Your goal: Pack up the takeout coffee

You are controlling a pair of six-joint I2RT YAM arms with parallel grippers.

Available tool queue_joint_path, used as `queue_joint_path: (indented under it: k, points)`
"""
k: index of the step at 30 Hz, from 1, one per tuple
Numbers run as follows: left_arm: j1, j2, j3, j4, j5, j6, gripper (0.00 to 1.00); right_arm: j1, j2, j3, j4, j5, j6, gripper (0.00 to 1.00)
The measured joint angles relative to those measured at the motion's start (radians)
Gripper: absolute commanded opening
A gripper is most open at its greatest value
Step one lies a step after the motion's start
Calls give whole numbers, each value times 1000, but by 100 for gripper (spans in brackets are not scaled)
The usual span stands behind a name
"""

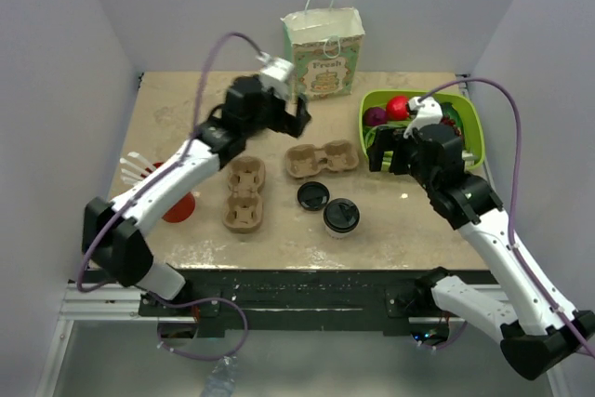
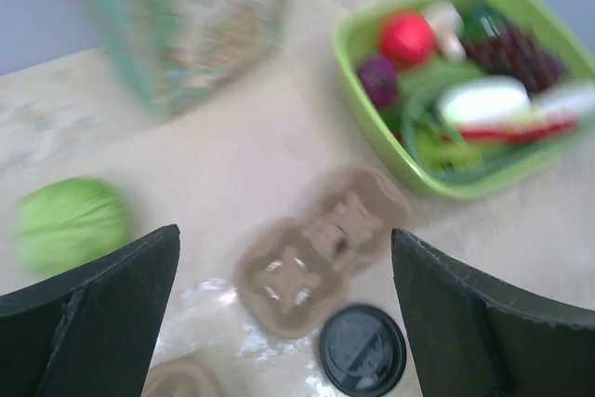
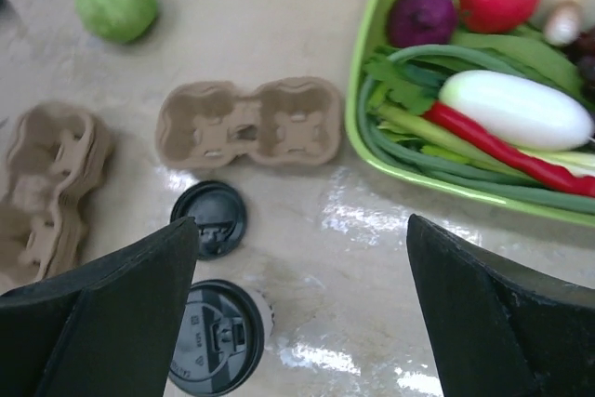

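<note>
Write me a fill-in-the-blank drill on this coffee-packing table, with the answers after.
The lid on the takeout coffee is ___ in colour.
The vegetable bin is ___ in colour.
The left gripper and right gripper both stand ___.
Missing words: black; green; open.

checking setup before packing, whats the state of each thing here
takeout coffee, lidded, upright on table
loose lid, flat on table, on no cup
two-cup carrier, empty
carrier stack, nested, empty
paper bag, upright, top open
green bin, filled with vegetables
left tool, open, empty
right tool, open, empty
</note>
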Motion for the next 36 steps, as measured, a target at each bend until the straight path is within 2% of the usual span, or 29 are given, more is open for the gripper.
queue_joint_path:
  k: [2,5,7,10,15,19,23,27,28,36]
  points:
    - [113,-114,-20,-32,-71,-152,100,0,60,26,5,-85,-43,92]
    - [228,-254,-83,-105,-199,-291,100,21,208,100,3,-161,-111,93]
    - [231,-331,-137,-164,-239,-352,100,48,319,150,12,-164,-169,90]
    - [206,-415,-247,-224,-223,-399,100,82,479,192,7,-182,-344,91]
    - [200,-534,-409,-311,-215,-420,100,85,651,192,14,-211,-686,88]
    - [200,-584,-419,-333,-211,-419,100,54,758,233,-7,-281,-860,86]
    - [200,-606,-420,-320,-208,-417,100,21,875,320,-56,-338,-1004,78]
    - [200,-598,-421,-318,-208,-409,100,10,958,386,-116,-380,-1090,70]
    - [200,-594,-421,-319,-208,-407,100,10,967,386,-123,-390,-1107,65]
    - [200,-579,-421,-323,-208,-401,100,10,1012,394,-163,-442,-1179,54]
